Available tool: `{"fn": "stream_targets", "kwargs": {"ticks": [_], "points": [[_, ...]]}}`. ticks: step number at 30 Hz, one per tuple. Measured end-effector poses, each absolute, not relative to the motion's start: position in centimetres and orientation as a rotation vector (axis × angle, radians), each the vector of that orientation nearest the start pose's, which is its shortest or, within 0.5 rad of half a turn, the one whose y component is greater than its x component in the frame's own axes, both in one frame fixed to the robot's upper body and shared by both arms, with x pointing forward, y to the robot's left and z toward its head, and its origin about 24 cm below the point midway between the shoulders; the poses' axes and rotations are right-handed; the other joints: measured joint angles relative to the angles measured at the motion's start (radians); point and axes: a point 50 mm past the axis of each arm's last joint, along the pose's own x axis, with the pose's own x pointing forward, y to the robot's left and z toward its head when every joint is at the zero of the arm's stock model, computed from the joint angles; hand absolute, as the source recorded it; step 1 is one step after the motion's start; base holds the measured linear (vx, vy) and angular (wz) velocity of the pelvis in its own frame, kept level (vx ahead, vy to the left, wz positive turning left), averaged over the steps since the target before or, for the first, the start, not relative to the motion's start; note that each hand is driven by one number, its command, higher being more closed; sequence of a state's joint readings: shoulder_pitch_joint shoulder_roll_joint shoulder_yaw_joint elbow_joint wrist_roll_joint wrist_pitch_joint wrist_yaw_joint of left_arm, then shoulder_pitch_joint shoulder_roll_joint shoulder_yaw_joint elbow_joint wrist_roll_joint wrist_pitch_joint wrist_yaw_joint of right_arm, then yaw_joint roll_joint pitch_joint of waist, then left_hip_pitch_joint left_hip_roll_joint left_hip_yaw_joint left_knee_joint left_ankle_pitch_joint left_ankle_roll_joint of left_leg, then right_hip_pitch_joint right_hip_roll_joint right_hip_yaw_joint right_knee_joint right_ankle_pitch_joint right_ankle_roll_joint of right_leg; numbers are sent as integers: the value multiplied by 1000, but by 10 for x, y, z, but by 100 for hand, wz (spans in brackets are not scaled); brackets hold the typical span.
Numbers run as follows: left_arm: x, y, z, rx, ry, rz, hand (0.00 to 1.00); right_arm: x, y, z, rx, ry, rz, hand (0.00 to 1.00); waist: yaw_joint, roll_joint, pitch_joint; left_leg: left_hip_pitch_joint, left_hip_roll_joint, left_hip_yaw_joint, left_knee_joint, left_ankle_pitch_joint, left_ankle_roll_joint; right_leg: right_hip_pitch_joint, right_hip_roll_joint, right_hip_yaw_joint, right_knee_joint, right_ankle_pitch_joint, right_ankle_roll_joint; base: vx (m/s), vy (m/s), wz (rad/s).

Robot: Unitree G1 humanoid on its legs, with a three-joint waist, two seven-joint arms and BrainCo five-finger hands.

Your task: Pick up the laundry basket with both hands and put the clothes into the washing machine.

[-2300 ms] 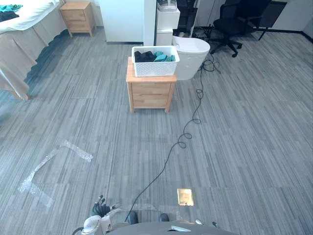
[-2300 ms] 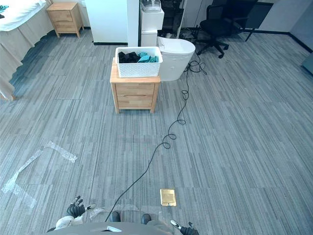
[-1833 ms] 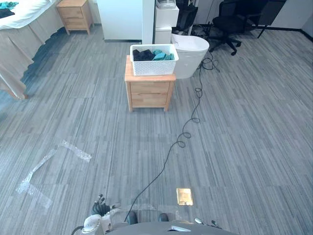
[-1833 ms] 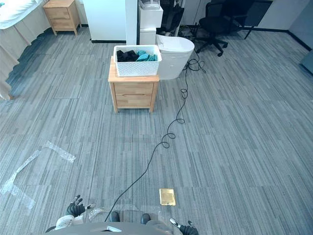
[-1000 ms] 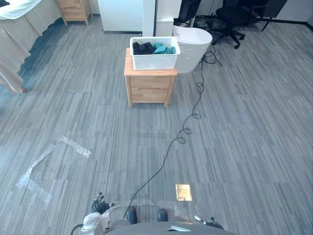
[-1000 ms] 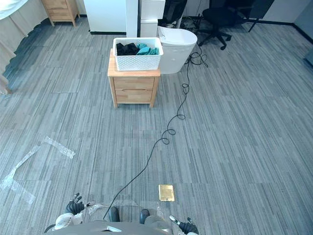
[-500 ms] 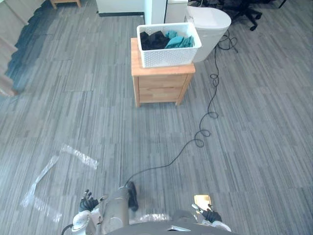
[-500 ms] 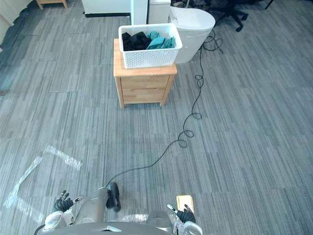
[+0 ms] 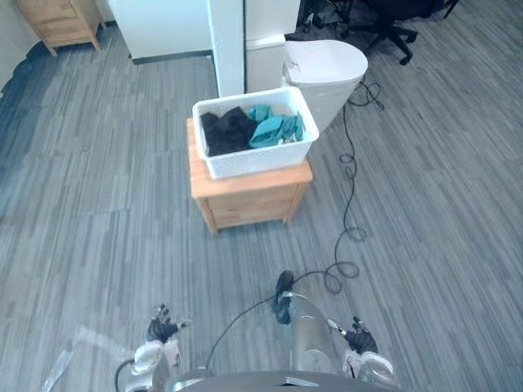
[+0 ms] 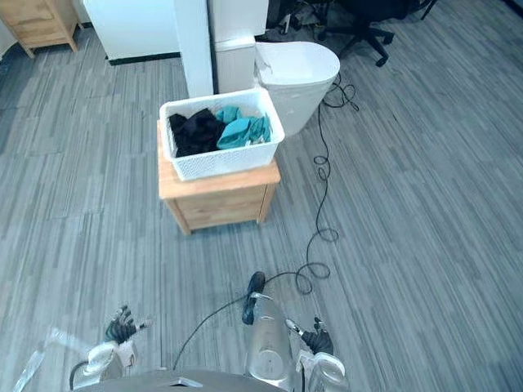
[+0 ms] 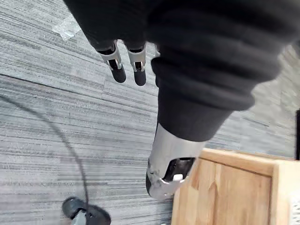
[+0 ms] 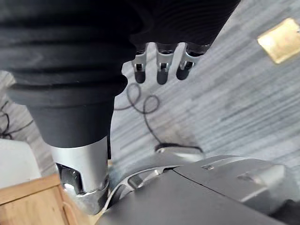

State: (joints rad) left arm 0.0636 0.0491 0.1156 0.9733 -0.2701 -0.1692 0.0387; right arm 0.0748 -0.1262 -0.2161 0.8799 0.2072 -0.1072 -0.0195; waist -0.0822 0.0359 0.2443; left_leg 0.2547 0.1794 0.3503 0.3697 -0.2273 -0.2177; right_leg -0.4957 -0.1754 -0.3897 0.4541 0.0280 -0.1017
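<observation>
Here, white laundry basket (image 9: 260,160) on wooden nightstand (image 9: 249,204), clothes (image 9: 227,131) inside

Grey plank floor (image 9: 98,204) all round | wooden nightstand (image 9: 249,204) dead ahead, well beyond left hand (image 9: 161,328) and right hand (image 9: 359,337) | white pillar (image 9: 226,49) behind it | second nightstand (image 9: 61,20) far past left hand | black office chair (image 9: 404,10) far past right hand

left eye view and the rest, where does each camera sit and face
Left eye view: on the head, looking down and forward at the laundry basket on the nightstand; left hand and right hand low.
Right eye view: beside it, same scene.
Left wrist view: along the left hand, at floor and nightstand.
Right wrist view: along the right hand, at floor and the same nightstand.
</observation>
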Motion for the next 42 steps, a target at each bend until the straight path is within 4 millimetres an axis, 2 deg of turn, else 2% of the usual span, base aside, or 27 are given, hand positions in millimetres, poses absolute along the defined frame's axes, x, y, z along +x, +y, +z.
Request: {"fn": "stream_targets", "kwargs": {"ticks": [1,2,3,4,6,7,8,9,11,12,14,15,16,17,18,20,21,23,25,26,27,29,31,36,39,41,42], "points": [[128,191,-145,-222,845,337,0,137,-235,-130,140,793,-392,0,-1,2,1,-26,19,-4,65,50,4,0,13,3,25,-31,-4,598,-375,-39],[125,188,-146,-232,853,339,0,137,-235,-130,143,793,-385,0,0,8,2,-74,60,-22,194,147,16,22,43,10,36,-72,-11,609,-324,-51],[120,186,-149,-247,870,344,0,136,-234,-131,145,804,-373,0,7,26,7,-151,143,-52,438,211,50,90,98,18,13,-111,-16,711,-333,-80],[116,187,-150,-251,880,352,0,133,-232,-134,144,822,-367,0,24,24,14,-220,211,-55,683,184,90,172,144,23,-3,-149,-33,564,-222,-70],[116,194,-149,-239,870,362,0,128,-231,-137,144,844,-366,0,24,6,28,-304,227,-78,838,118,134,285,165,26,-32,-185,-40,459,-170,-31],[120,198,-146,-231,848,365,0,128,-230,-137,145,846,-365,0,27,-9,30,-362,213,-57,823,81,138,354,172,37,-72,-197,-36,501,-162,-27],[123,198,-144,-232,831,362,0,130,-232,-136,140,835,-366,0,36,-16,34,-414,194,-13,727,52,134,404,182,55,-120,-196,-23,375,-110,-30],[124,197,-144,-235,828,361,0,131,-232,-135,140,829,-367,0,37,-14,33,-436,182,8,661,43,134,421,186,63,-140,-194,-18,424,-98,-39],[126,194,-143,-243,820,357,0,134,-232,-133,140,816,-364,0,49,-9,32,-468,112,64,289,35,124,469,188,102,-196,-194,0,316,-39,-46],[126,193,-143,-246,819,357,0,136,-232,-132,139,807,-362,0,50,-8,31,-466,90,62,195,42,123,474,189,116,-203,-198,5,288,-7,-57],[124,188,-145,-254,832,350,0,143,-230,-127,129,772,-339,0,50,11,19,-459,46,40,-28,118,129,478,204,168,-220,-206,20,306,70,-71],[123,186,-146,-256,838,343,0,144,-229,-125,123,761,-330,0,46,20,14,-449,29,31,-82,149,142,478,209,189,-217,-212,31,349,157,-69],[124,183,-146,-263,839,339,0,144,-229,-124,120,754,-327,0,39,28,8,-432,6,32,-131,183,156,480,210,206,-209,-222,48,344,202,-54],[127,183,-145,-264,827,335,0,145,-228,-122,123,742,-327,0,33,29,7,-407,-25,25,-166,220,190,478,193,223,-177,-247,83,358,224,-31],[131,184,-143,-258,817,331,0,145,-226,-121,124,729,-322,0,19,10,11,-386,-58,31,-187,212,200,469,159,226,-124,-272,122,267,179,-11],[135,181,-142,-249,811,302,0,146,-223,-119,131,713,-315,0,12,-2,11,-344,-93,33,-228,202,218,412,112,229,25,-291,157,264,160,8],[134,182,-142,-234,815,288,0,148,-219,-118,134,707,-299,0,9,-1,12,-330,-98,36,-236,194,227,334,93,245,149,-313,163,237,149,8],[133,188,-142,-217,814,298,0,154,-209,-114,139,678,-264,0,9,-4,10,-316,-102,34,-234,184,228,300,69,263,132,-342,159,165,96,17],[130,197,-141,-196,814,314,0,160,-203,-108,156,634,-256,0,12,-30,1,-304,-124,30,-232,178,222,302,29,278,17,-275,163,182,-11,28],[128,204,-141,-181,817,329,0,163,-201,-102,162,596,-255,0,16,-53,-8,-304,-143,28,-222,157,209,299,3,296,-37,-221,188,144,-94,23],[127,206,-141,-183,819,340,0,166,-202,-99,159,574,-256,0,17,-52,-8,-309,-138,23,-212,153,205,308,4,298,-49,-227,193,136,-121,9],[112,203,-146,-210,845,372,0,174,-210,-81,137,469,-270,0,16,-24,-13,-310,-110,17,-214,145,191,324,32,291,-84,-222,187,115,-117,-8],[102,196,-149,-248,868,388,0,171,-217,-70,132,410,-311,0,13,-14,-19,-311,-95,15,-216,140,178,330,46,285,-100,-221,185,94,-90,0],[87,202,-151,-320,864,479,0,157,-236,-33,91,247,-381,0,11,-12,-20,-324,-91,-25,-216,138,170,363,49,237,-130,-220,183,83,-37,22],[69,212,-152,-377,866,562,0,167,-233,5,61,66,-354,0,17,-11,-14,-348,-101,-47,-211,138,171,355,38,218,-131,-220,183,8,34,20],[63,215,-153,-382,881,582,0,174,-230,18,61,0,-339,0,23,-11,-4,-360,-102,-55,-202,138,171,349,35,211,-125,-220,183,-36,21,17],[58,217,-153,-411,882,623,0,183,-226,32,62,-70,-320,0,27,-11,12,-387,-103,-66,-184,137,173,329,30,204,-112,-223,182,-90,13,36]]}}
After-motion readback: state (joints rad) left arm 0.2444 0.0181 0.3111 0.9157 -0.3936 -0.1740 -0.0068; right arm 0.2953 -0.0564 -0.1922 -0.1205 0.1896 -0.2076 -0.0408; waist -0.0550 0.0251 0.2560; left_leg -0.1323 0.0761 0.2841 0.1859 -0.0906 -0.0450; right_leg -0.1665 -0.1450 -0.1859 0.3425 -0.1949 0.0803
